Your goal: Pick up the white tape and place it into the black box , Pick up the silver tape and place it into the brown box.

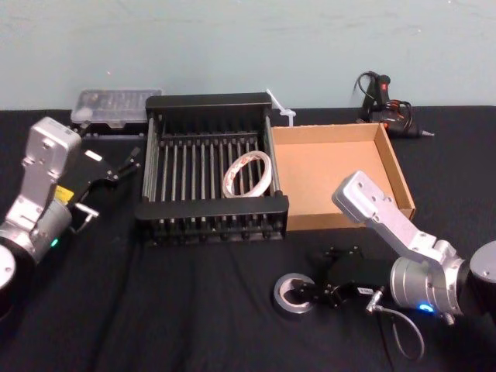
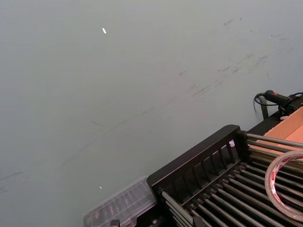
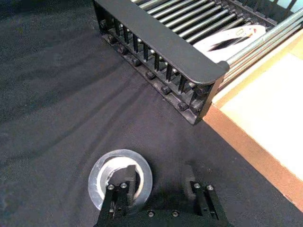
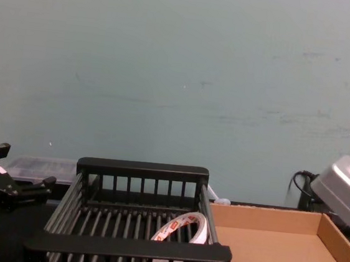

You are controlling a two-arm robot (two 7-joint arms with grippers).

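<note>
Silver tape (image 3: 97, 177) beneath right claw (image 3: 158, 189) (agape)

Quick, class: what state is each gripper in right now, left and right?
Left gripper: open, holding nothing, beside the black box.
Right gripper: open, one finger over the silver tape, not gripping it.

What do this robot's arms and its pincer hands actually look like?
Both arms are silver-grey metal: a boxy wrist link on round joints, each with a small blue-green light. The left arm carries a yellow label; a thin grey cable loops off the right arm. The left gripper and right gripper are black, each with two slim fingers.
</note>
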